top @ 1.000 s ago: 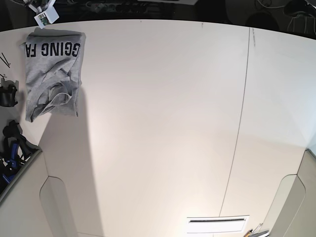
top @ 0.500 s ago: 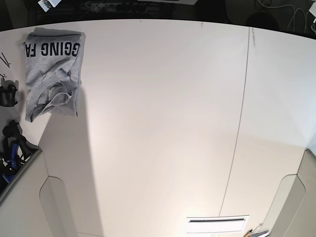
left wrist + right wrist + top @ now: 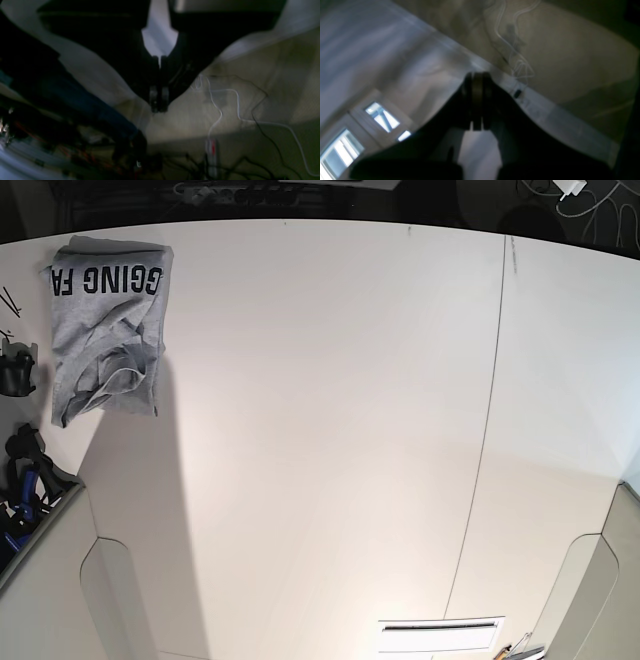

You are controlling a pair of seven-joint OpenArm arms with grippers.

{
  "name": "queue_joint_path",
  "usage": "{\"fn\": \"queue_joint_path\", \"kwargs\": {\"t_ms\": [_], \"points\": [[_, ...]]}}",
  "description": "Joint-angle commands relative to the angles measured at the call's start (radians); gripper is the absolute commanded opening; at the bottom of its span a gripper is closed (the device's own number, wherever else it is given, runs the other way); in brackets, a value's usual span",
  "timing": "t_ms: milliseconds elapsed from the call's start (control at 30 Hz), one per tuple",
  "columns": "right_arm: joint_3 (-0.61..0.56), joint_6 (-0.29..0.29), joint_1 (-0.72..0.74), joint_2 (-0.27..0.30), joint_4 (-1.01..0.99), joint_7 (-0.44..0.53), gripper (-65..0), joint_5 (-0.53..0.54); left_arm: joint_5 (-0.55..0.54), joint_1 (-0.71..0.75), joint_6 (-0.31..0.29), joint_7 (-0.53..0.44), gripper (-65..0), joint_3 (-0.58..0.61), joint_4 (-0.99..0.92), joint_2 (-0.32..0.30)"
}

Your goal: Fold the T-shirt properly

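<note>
- the t-shirt [image 3: 108, 328] lies in the upper left of the base view, on the white table [image 3: 330, 440], close to the table's far edge and its left edge.
- it is already a compact, folded bundle; black block lettering runs across its top end, nearest the far edge, and rumpled cloth gathers toward its lower end.
- its long axis runs from the top of the frame downward, a little tilted, so the lettered end points away and the loose end points toward the near side.
- only the white tip of one arm's tool shows in the base view, at the top right edge, far from the shirt; how far the other tool stands from the shirt cannot be read there.
- judging by the rig, the arm with the right wrist camera sits on the base view's left, the same side as the shirt, so it is probably the nearer one for any further touch.
- the left gripper [image 3: 159, 107] has its jaws pressed together with nothing between them; its blurred view shows floor and cables, no cloth.
- the right gripper [image 3: 477, 77] is likewise closed and empty, pointed at a wall, windows and loose wires.
- the shirt lies well apart from both tools, and the fold looks close to finished, apart from the bunched lower end.
</note>
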Motion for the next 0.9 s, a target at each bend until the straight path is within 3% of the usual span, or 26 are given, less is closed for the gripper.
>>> {"fn": "queue_joint_path", "kwargs": {"t_ms": [0, 100, 200, 333, 500, 667, 733, 800, 867], "points": [[-0.038, -0.002, 0.023, 0.003, -0.043, 0.029, -65.0, -0.026, 0.023, -0.011, -0.008, -0.038, -65.0, 0.03, -0.024, -0.01], [-0.154, -0.002, 0.135, -0.032, -0.198, 0.158, -65.0, -0.155, 0.146, -0.114, -0.008, -0.178, -65.0, 0.134, -0.103, 0.001], [-0.248, -0.002, 0.245, -0.085, -0.335, 0.263, -65.0, -0.276, 0.277, -0.22, -0.008, -0.255, -65.0, 0.219, -0.176, 0.04], [-0.344, -0.003, 0.37, -0.156, -0.49, 0.335, -65.0, -0.354, 0.424, -0.337, -0.008, -0.359, -65.0, 0.312, -0.292, 0.115], [-0.404, -0.003, 0.47, -0.237, -0.645, 0.37, -65.0, -0.415, 0.602, -0.447, -0.008, -0.486, -65.0, 0.398, -0.47, 0.191], [-0.414, -0.007, 0.524, -0.295, -0.755, 0.536, -65.0, -0.538, 0.733, -0.541, -0.008, -0.594, -65.0, 0.43, -0.637, 0.249], [-0.414, -0.043, 0.528, -0.305, -0.768, 0.638, -65.0, -0.573, 0.772, -0.576, -0.008, -0.598, -65.0, 0.43, -0.689, 0.274], [-0.414, -0.122, 0.528, -0.309, -0.768, 0.706, -65.0, -0.586, 0.808, -0.604, -0.007, -0.598, -65.0, 0.43, -0.727, 0.295], [-0.414, -0.201, 0.528, -0.311, -0.769, 0.74, -63.4, -0.586, 0.84, -0.625, 0.067, -0.598, -65.0, 0.43, -0.748, 0.309]]}}
